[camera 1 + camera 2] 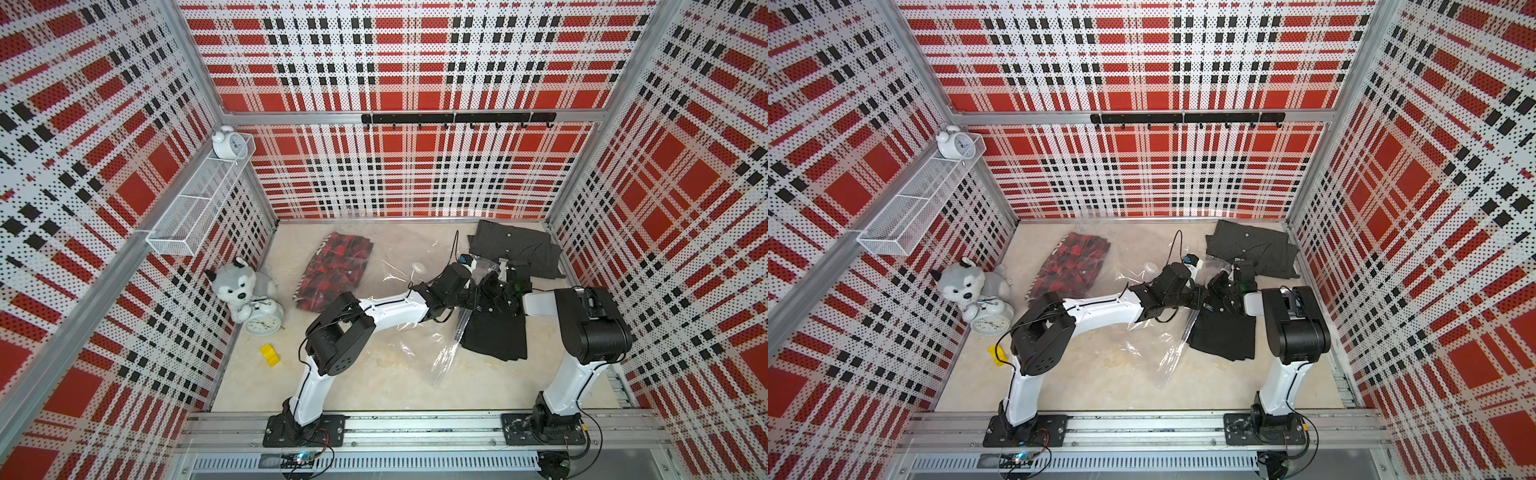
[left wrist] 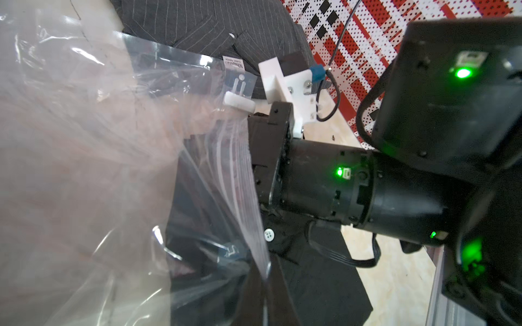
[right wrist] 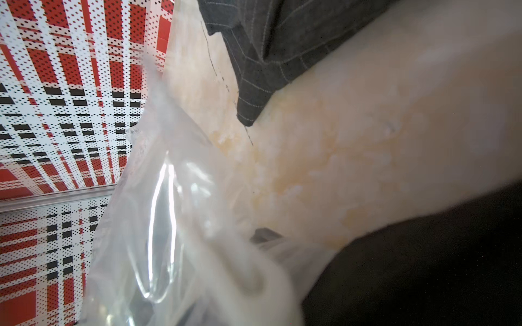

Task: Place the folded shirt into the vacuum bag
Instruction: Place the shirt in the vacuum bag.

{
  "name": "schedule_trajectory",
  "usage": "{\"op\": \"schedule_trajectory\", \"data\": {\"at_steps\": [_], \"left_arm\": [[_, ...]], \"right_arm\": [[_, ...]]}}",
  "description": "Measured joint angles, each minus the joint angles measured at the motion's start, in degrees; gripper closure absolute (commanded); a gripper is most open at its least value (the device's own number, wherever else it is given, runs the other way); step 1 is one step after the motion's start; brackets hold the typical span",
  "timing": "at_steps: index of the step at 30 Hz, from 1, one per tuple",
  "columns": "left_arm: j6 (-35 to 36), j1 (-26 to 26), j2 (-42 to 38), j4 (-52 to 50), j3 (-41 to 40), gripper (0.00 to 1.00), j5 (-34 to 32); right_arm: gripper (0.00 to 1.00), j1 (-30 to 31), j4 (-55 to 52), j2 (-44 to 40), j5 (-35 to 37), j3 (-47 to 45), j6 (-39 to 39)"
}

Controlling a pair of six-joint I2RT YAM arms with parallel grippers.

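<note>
The vacuum bag (image 1: 399, 286) lies crinkled across the middle of the table, its round white valve cap (image 1: 417, 267) facing up. A black folded shirt (image 1: 496, 338) lies at the bag's right-hand mouth. Its near part is bare, and its far part shows dark through the plastic (image 2: 197, 254) in the left wrist view. My left gripper (image 2: 267, 272) is shut on the bag's zip-strip edge, which it holds lifted above the shirt. My right gripper (image 1: 494, 291) reaches in from the right over the shirt. Its black body (image 2: 268, 158) shows, but its jaws are hidden behind blurred plastic.
A red plaid shirt (image 1: 332, 268) lies under the plastic at the back left. A grey pinstriped shirt (image 1: 515, 245) sits at the back right corner. A plush husky (image 1: 239, 286), an alarm clock (image 1: 262, 324) and a yellow block (image 1: 270, 355) stand along the left wall.
</note>
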Motion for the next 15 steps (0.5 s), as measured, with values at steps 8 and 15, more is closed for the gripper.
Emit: {"op": "schedule_trajectory", "data": {"at_steps": [8,15], "left_arm": [[-0.4,-0.1,0.1,-0.2,1.5,1.0,-1.2],[-0.8,0.8,0.1,0.9,2.3,1.0,-1.3]], "right_arm": [[0.57,1.1,-1.9,-0.3,2.2,0.7,-1.8],[0.31,1.1,-7.6,-8.0,4.2,-0.3,-6.5]]}}
